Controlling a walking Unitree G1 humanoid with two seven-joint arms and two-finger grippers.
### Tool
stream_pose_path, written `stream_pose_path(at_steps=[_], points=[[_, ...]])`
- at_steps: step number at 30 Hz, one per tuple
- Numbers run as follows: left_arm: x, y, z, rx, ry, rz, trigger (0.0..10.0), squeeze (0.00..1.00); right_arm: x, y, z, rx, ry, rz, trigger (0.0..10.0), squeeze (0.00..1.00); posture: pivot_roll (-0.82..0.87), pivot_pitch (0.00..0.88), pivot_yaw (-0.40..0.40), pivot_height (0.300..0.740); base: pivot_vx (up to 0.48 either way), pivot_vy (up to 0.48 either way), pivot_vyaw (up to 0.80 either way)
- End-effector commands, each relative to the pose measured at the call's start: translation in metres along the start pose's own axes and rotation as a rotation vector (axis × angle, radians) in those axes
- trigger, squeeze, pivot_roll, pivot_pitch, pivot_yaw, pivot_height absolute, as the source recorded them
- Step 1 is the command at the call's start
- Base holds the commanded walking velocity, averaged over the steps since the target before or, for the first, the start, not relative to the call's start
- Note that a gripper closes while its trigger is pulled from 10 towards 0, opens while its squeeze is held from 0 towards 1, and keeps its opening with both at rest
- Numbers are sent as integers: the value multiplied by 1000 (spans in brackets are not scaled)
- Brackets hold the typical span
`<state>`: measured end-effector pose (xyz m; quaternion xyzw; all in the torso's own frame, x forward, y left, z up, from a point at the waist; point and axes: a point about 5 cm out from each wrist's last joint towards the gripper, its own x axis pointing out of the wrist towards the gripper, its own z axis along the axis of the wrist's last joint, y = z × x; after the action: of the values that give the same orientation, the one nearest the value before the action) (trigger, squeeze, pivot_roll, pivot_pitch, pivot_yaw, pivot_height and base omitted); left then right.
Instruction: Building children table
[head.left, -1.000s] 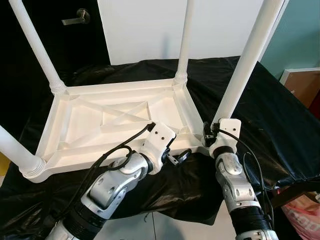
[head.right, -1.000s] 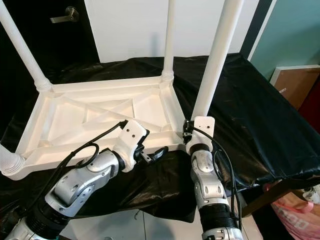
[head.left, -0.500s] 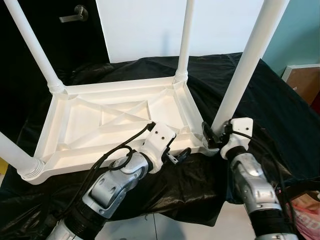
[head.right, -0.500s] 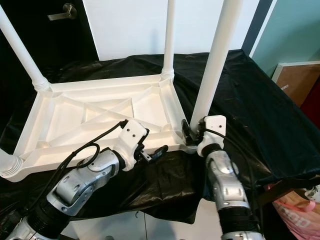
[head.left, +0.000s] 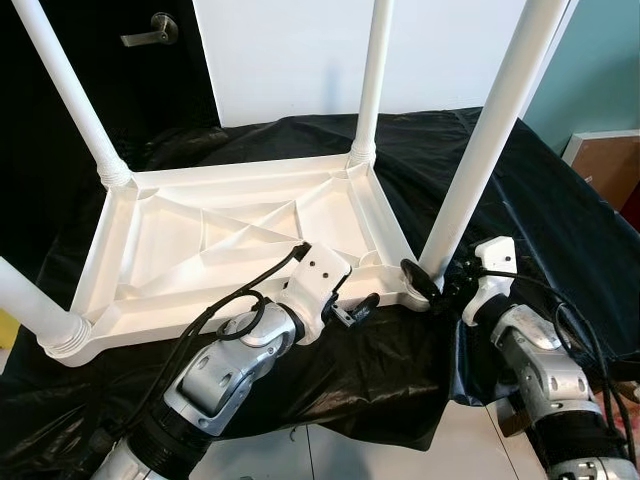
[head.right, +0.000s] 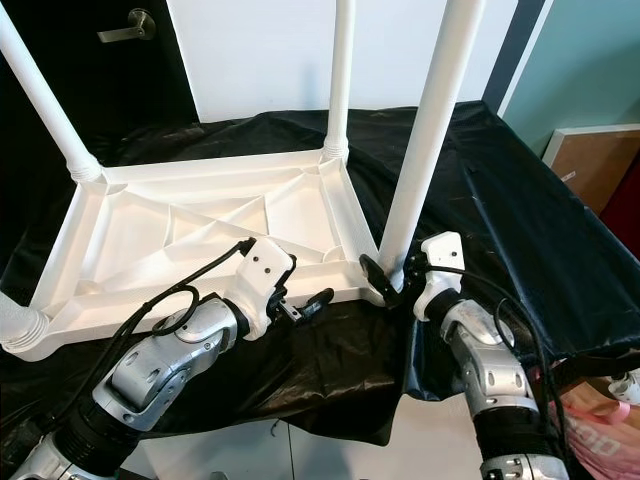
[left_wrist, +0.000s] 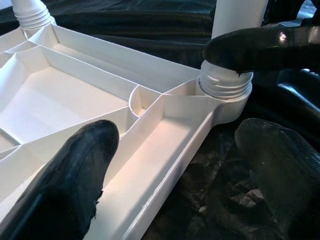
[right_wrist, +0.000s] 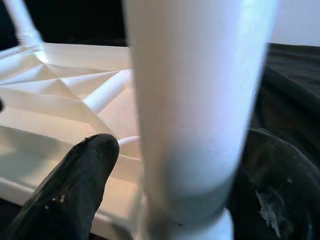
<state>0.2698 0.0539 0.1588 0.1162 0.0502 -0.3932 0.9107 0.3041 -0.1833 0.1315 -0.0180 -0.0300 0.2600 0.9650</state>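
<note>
The white plastic table top (head.left: 230, 240) lies upside down on the black-draped desk (head.left: 560, 220), its four smooth round legs standing up. My right hand (head.left: 432, 283) straddles the base of the near-right leg (head.left: 480, 150), fingers spread to either side of it; I cannot tell whether they press it. The leg's long axis runs toward 12 o'clock from that hand. My left hand (head.left: 352, 310) sits at 9 o'clock of the socket, open and empty over the table top's edge.
</note>
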Motion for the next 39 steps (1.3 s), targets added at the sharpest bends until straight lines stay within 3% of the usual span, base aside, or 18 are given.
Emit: stream_pose_path(at_steps=[1, 2, 3, 4, 5, 6, 7, 14, 15, 17, 18, 32, 36, 39], points=[[2, -4, 0, 12, 10, -111, 10000, 0, 11, -1, -5, -28, 46, 109, 10000, 0, -70, 22, -13, 740, 0, 0, 0], [2, -4, 0, 12, 10, -111, 10000, 0, 11, -1, -5, -28, 46, 109, 10000, 0, -70, 22, -13, 740, 0, 0, 0], [3, -4, 1, 22, 16, -112, 10000, 0, 18, -1, -8, -54, 75, 165, 4902, 0, -70, 26, -11, 740, 0, 0, 0], [3, -4, 1, 22, 16, -112, 10000, 0, 18, -1, -8, -54, 75, 165, 4902, 0, -70, 26, -11, 740, 0, 0, 0], [4, -3, 1, 29, 19, -112, 10000, 0, 23, -1, -9, -73, 95, 202, 2902, 0, -70, 28, -11, 740, 0, 0, 0], [4, -3, 1, 29, 19, -112, 10000, 0, 23, -1, -9, -73, 95, 202, 2902, 0, -70, 28, -11, 740, 0, 0, 0], [4, -3, 2, 34, 19, -111, 10000, 0, 26, -2, -11, -82, 108, 219, 0, 0, -69, 35, -9, 740, 0, 0, 0], [4, -4, 2, 37, 11, -109, 10000, 0, 25, -4, -14, -85, 120, 212, 0, 0, -69, 41, -8, 740, 0, 0, 0], [3, -4, 2, 37, 9, -110, 10000, 0, 22, -4, -17, -76, 128, 191, 2275, 0, -70, 44, -10, 740, 0, 0, 0], [3, -4, 2, 37, 9, -110, 10000, 0, 22, -3, -18, -70, 131, 181, 2275, 0, -70, 44, -10, 740, 0, 0, 0], [2, -4, 2, 37, 9, -109, 10000, 0, 21, -3, -19, -60, 128, 157, 10000, 0, -70, 45, -11, 740, 0, 0, 0], [3, -4, 0, 37, 8, -106, 10000, 0, 25, 6, -22, -44, 92, -89, 10000, 0, -79, 53, -9, 740, 0, 0, 0], [3, -4, 0, 35, 10, -109, 10000, 0, 22, 14, -27, -17, 109, -339, 10000, 0, -82, 53, -10, 740, 0, 0, 0], [3, -5, 0, 35, 9, -108, 10000, 0, 20, 20, -29, -30, 108, -401, 10000, 0, -84, 53, -9, 740, 0, 0, 0]])
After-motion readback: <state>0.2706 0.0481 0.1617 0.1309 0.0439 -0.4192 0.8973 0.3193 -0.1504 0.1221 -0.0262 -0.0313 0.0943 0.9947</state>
